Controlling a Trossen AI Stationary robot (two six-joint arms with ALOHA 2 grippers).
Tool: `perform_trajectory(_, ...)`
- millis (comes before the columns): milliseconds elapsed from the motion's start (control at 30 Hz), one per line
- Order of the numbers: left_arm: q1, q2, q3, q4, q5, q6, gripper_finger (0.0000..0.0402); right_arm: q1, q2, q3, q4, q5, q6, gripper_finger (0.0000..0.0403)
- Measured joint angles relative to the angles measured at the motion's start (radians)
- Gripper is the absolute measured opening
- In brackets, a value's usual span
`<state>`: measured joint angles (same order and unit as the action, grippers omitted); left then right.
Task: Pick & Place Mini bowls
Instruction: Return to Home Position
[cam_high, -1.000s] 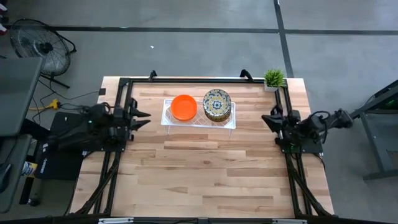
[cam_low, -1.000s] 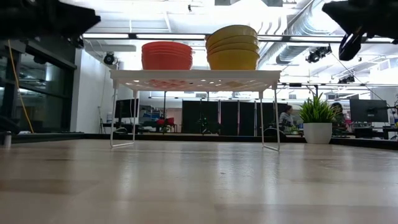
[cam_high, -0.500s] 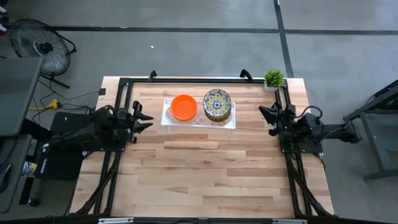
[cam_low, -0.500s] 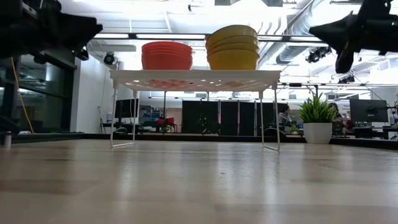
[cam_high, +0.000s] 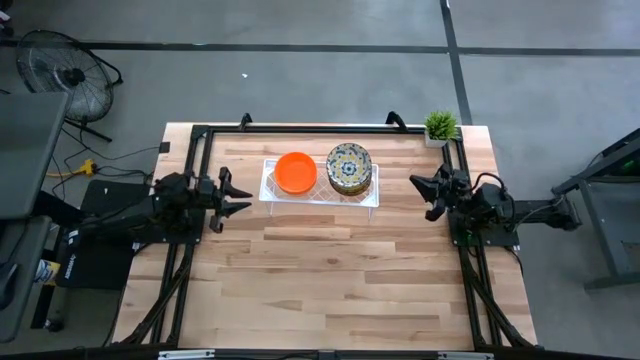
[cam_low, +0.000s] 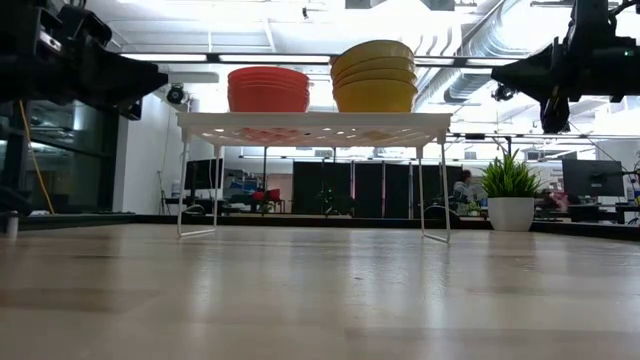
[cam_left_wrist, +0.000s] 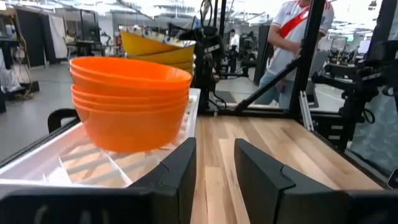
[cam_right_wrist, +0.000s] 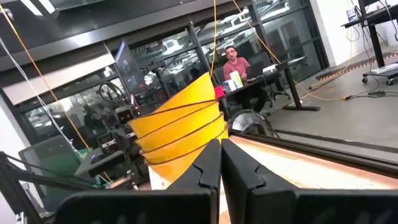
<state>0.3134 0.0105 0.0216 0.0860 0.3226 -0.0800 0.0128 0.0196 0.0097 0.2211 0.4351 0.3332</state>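
A stack of plain orange mini bowls (cam_high: 295, 172) (cam_left_wrist: 127, 102) and a stack of cream floral mini bowls with yellow outsides (cam_high: 349, 168) (cam_low: 373, 78) (cam_right_wrist: 183, 134) stand by their bases on a white lattice tray (cam_high: 320, 196) raised on wire legs. My left gripper (cam_high: 243, 196) (cam_left_wrist: 216, 165) hovers open just left of the tray, level with the orange stack. My right gripper (cam_high: 414, 186) (cam_right_wrist: 221, 158) hovers shut to the right of the tray, pointing at the yellow-sided stack. Neither touches anything.
A small potted plant (cam_high: 439, 127) (cam_low: 510, 195) stands at the far right corner. A black frame rail (cam_high: 300, 128) runs along the far edge and both sides. Bare wood (cam_high: 330, 290) lies on the near side of the tray. A person (cam_left_wrist: 292, 37) stands beyond the table.
Both arms have reached inward toward the tray. The left gripper has moved a little toward the table's right and down, to tray height. The right gripper has moved toward the table's left and down, nearer the yellow-sided stack. The bowls have stayed still.
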Motion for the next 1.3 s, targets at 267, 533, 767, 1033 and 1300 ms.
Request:
perform_trajectory(267,0.000,0.000,-0.001,-0.040,-0.001,0.000,0.0106,0.000,0.000,0.000,0.000,0.000,0.000,0.0000)
perform_trajectory(533,0.000,0.000,-0.001,-0.040,-0.003,0.000,0.0106,0.000,0.000,0.000,0.001,0.000,0.000,0.0000)
perform_trajectory(767,0.000,0.000,-0.002,-0.040,-0.003,0.000,0.0106,0.000,0.000,0.000,0.001,0.000,0.000,0.0000)
perform_trajectory(1033,0.000,0.000,-0.002,-0.040,-0.002,0.000,0.0106,0.000,0.000,0.000,0.001,0.000,0.000,0.0000)
perform_trajectory(1300,0.000,0.000,-0.002,-0.040,0.000,0.000,0.0106,0.000,0.000,0.000,0.001,0.000,0.000,0.0000)
